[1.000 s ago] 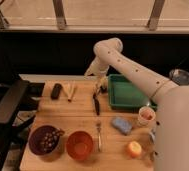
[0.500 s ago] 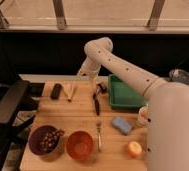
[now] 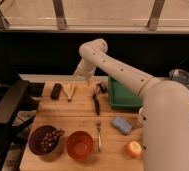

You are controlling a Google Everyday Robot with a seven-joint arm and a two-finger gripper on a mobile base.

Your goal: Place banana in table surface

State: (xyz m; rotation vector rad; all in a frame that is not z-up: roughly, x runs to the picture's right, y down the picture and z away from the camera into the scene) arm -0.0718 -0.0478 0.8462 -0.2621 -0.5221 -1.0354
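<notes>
The banana point(image 3: 70, 92) is pale cream-yellow and lies flat on the light-brown wooden table surface point(image 3: 78, 117), near its far left edge. A small black block point(image 3: 56, 90) lies just left of it. My gripper point(image 3: 80, 76) hangs at the end of the white arm point(image 3: 118, 72), well above and a little right of the banana's far end. It does not touch the banana.
A green tray point(image 3: 122, 94) stands at the far right, and a black-handled tool point(image 3: 96, 99) lies left of it. A purple bowl point(image 3: 45, 140), an orange bowl point(image 3: 80, 145), a fork point(image 3: 99, 136), a blue sponge point(image 3: 121, 125) and a round yellow-orange fruit point(image 3: 134, 149) sit near the front. A black chair point(image 3: 8, 102) stands at the left.
The arm has swung left, so the gripper moved from above the black-handled tool towards the banana, still high and right of it. The banana and the other objects have not moved.
</notes>
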